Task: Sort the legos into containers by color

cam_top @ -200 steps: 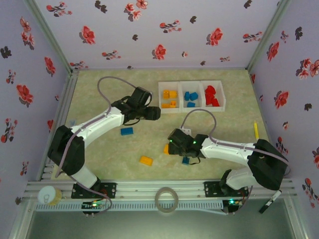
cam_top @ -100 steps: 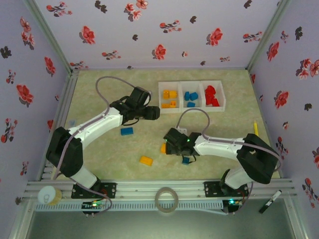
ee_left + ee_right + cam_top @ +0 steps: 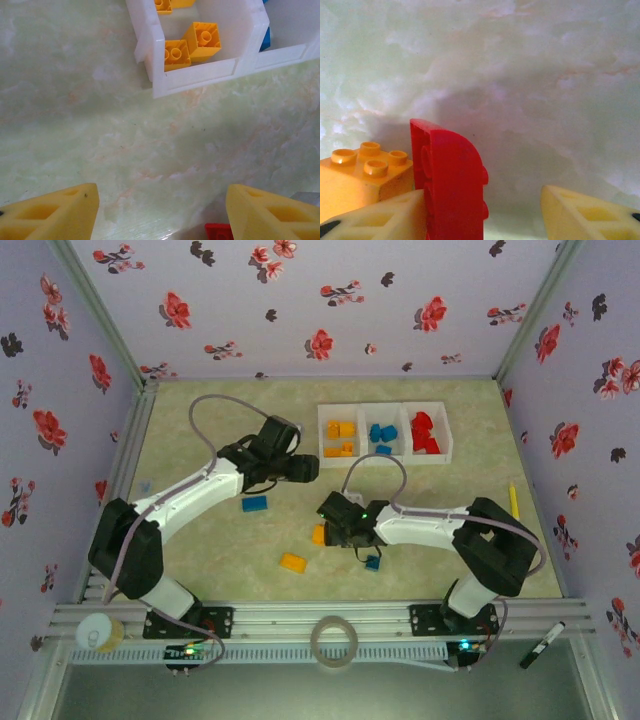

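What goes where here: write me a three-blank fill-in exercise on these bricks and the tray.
The white plastic three-compartment tray holds red bricks in its ___ compartment.
Its middle compartment holds ___ bricks.
In the right wrist view, the small plastic brick standing on edge is ___.
Missing: right; blue; red.

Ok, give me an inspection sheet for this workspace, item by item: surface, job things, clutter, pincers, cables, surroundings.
Surface: pale green marbled table, no spills seen.
Job's things: tray holds orange, blue and red bricks, one colour per compartment; loose: blue brick, second blue brick, orange brick, second orange brick beside red brick.
Clutter: tape roll, yellow pen, marker.
Pincers: left pincer open, empty; right pincer open around red brick, one finger touching it.
Cables: left cable and right cable loop above arms, off the bricks.
Surroundings: floral walls, nothing else seen.
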`<state>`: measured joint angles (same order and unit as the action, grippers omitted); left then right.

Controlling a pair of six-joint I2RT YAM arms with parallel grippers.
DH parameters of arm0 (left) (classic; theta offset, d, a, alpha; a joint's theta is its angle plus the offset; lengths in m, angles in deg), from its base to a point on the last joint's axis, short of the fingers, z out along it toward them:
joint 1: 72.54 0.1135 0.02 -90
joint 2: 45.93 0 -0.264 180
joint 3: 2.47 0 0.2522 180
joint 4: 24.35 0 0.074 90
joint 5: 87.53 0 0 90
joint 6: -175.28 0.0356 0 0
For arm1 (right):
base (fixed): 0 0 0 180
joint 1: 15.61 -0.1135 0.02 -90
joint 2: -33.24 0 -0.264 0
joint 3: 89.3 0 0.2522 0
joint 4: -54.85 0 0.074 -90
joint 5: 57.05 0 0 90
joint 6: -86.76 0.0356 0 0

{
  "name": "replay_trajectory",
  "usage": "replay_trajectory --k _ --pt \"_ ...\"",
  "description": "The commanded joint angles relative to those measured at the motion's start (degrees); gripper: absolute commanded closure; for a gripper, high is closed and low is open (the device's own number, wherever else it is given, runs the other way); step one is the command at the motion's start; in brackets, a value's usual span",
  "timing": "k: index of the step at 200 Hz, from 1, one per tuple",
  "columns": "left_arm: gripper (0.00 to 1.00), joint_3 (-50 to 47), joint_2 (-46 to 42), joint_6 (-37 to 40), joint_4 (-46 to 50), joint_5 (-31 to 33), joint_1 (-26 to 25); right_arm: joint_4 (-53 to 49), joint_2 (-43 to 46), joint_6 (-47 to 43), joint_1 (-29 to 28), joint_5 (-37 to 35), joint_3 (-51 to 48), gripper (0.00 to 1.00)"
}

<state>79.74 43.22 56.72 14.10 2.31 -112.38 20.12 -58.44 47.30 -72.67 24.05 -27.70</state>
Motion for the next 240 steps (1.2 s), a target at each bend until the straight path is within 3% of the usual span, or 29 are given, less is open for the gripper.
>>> replay_trajectory --k 1,77,125,161,186,240 --pt "0.32 -1.02 -2.08 -0.22 0.66 1.29 0.51 -0.27 -1.78 -0.57 -0.4 -0.21 1.53 0.43" --pt "0.32 -1.83 -2.85 -0.24 0.85 1.63 0.63 -0.5 -3.02 -3.62 1.94 0.1 4.2 0.72" --pt "0.32 -1.96 -3.17 -0.44 0.89 1.58 0.62 -1.74 1.85 -7.37 7.17 -0.49 4.26 0.8" --pt "0.32 -1.57 -3.34 -0.47 1.07 1.51 0.64 -5.41 7.6 -13.67 15.57 -2.56 6.45 0.81" --pt "0.32 -1.64 -3.37 -0.46 1.17 1.51 0.62 -7.24 10.02 -19.83 24.35 -2.82 9.76 0.81" --pt "0.33 -1.35 -3.78 -0.57 1.67 1.5 0.61 -10.75 4.35 -31.04 41.88 -2.37 24.53 0.8"
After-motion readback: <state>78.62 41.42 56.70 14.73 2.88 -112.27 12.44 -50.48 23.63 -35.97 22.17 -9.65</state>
